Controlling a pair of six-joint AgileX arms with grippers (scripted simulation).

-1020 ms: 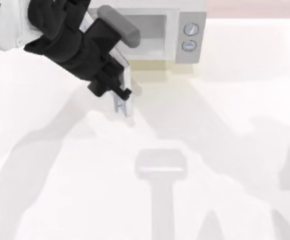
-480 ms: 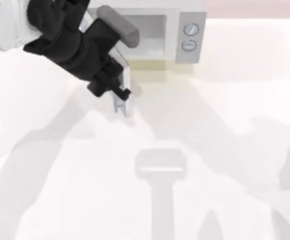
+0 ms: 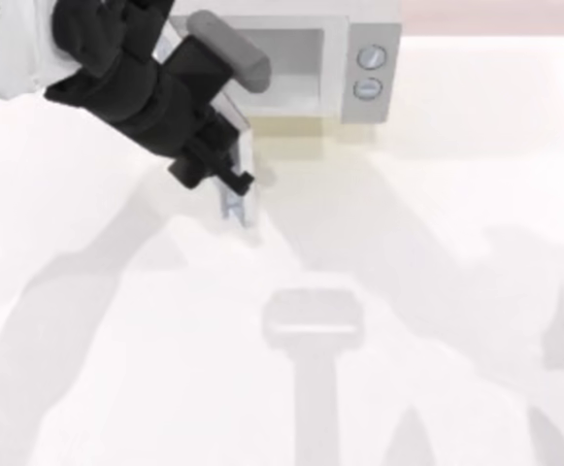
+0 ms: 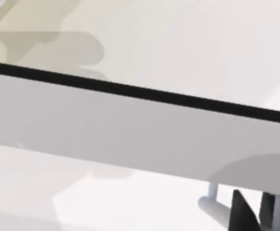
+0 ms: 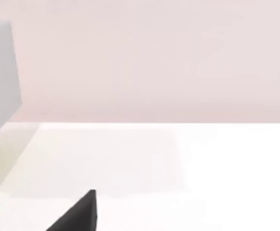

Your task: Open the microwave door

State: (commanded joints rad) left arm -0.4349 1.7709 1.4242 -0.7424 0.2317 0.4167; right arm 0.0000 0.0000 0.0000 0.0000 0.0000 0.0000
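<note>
microwave: small light-grey boxy microwave (image 3: 359, 24) sits at the far edge of the white table (image 3: 437, 291), a little left of centre in the top view. Pale cavity is exposed; the right-hand panel carries 2 round knobs (image 3: 370, 57).
door: flat grey microwave door (image 3: 243, 160) is swung out to roughly 90 degrees from the front, hinged at the cavity's left side, free edge pointing toward the near side of the table. In the left wrist view it shows as a wide grey slab with a black top strip (image 4: 144, 134).
handle: thin pale bar (image 4: 214, 209) at the door's free edge, partly hidden by the gripper.
left gripper: black 2-finger left gripper (image 3: 235, 189) is at the door's free edge, at the handle. Dark fingers (image 4: 243, 216) lie right by the bar, but I cannot tell if they are pinched on it or spread.
right gripper: not in the top view; right wrist view shows only 1 dark tip (image 5: 79, 214) over bare table, with a corner of the microwave body to one side. Parked; finger state cannot be told.
step: judged as the end of the swing-out; door looks about fully open.
next: likely let go of the handle and back the arm off without nudging the door toward shut.
risk: dragging the door on retreat.
writing: none readable; no brand or label on panel or knobs.
</note>
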